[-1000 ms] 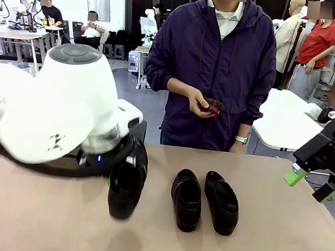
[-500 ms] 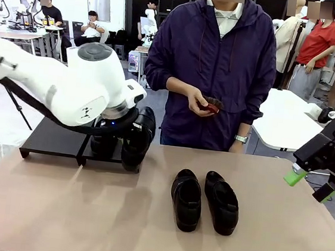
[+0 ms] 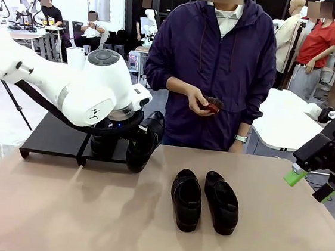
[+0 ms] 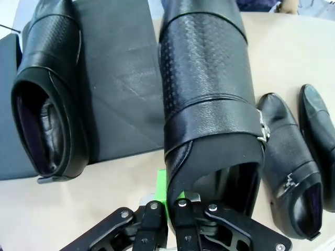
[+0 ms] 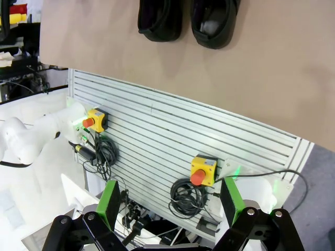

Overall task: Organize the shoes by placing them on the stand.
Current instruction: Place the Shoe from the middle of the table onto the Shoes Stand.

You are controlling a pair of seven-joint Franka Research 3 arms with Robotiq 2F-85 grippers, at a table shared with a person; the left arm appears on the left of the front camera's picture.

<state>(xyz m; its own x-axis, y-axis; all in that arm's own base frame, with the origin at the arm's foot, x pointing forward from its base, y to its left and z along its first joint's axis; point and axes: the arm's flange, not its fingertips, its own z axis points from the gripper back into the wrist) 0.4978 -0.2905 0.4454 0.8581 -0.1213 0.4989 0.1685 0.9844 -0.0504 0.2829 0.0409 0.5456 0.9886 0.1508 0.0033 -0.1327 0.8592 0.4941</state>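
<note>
One glossy black slip-on shoe (image 4: 49, 89) flat on the low matte black stand (image 4: 120, 78). Raised shoe (image 4: 209, 94) just beside it, clamped at the heel, tilted along the stand's right edge, perhaps clear of it. Matching pair (image 3: 186, 199) side by side on the table (image 3: 57, 210), close together.

Your front camera sits at the robot's edge of the surface (image 3: 57, 210), facing the person (image 3: 222, 65) across it. Your left wrist camera looks down past the left gripper (image 4: 172, 194), tight on the held shoe (image 4: 209, 94) and stand (image 4: 120, 78). Your right wrist camera looks down from high behind the right gripper (image 5: 170, 201). All three share the shoe pair (image 3: 204, 201).
</note>
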